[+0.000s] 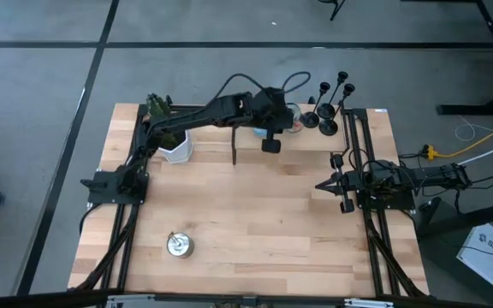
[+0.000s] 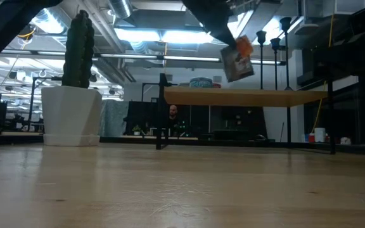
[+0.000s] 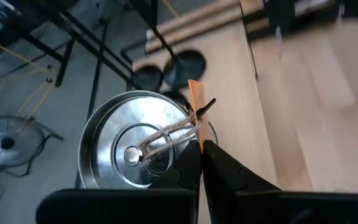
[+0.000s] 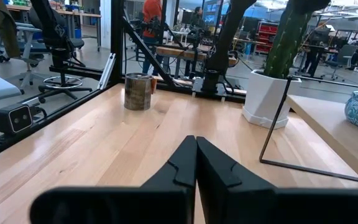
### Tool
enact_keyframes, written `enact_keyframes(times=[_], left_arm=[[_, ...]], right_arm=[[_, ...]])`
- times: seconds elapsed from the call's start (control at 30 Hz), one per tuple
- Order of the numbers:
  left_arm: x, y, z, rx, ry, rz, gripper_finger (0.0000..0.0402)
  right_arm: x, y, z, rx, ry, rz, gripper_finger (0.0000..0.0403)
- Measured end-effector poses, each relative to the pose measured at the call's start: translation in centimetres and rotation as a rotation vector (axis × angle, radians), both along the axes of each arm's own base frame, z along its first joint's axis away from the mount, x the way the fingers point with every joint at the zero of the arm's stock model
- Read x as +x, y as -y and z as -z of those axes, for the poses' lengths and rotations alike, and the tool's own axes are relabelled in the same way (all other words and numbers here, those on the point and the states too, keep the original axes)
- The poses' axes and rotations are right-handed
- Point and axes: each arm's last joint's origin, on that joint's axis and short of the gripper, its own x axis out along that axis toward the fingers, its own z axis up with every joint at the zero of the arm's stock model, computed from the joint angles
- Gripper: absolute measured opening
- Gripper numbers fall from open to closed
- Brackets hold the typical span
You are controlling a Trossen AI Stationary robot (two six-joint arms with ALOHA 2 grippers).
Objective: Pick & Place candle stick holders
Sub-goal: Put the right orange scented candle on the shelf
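Wooden tabletop [image 1: 255, 214] from above, both arms at work height. The left tool [image 3: 199, 134] reaches across toward the far edge, just right of its middle, with its fingers pressed together on an orange tag [image 3: 194, 102] and the twine [image 3: 166, 134] tied to a silver tin [image 3: 123, 149]; the tin hangs just below the fingers, its round face turned to the wrist camera. In the low view the same tin [image 2: 236, 60] shows as a tilted item with an orange tag, raised above a low wooden shelf [image 2: 246, 97]. The holders [image 1: 330, 104], black with round flat bases, thin stems and small cup tops, stand clustered at the far right corner of the tabletop, just beyond the left tool; two of their bases [image 3: 182, 65] show past the tin in the left wrist view, and their stems and cups [image 2: 274, 44] rise above the shelf in the low view. The right tool [image 4: 196, 146] waits near the right edge, about midway along it, fingers closed together and holding nothing, pointing across the tabletop. A cactus in a white pot [image 1: 171, 141] stands toward the far left, beside the left arm. A second tin [image 1: 178, 245] sits near the near left corner.
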Motion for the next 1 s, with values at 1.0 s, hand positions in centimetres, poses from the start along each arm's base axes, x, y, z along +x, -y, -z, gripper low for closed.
enact_keyframes(times=[1.0], left_arm=[[0.9, -4.4, 2.6, -0.108, 0.044, -0.080, 0.0002]], right_arm=[[0.0, 0.0, 0.0, 0.000, 0.000, -0.001, 0.0011]])
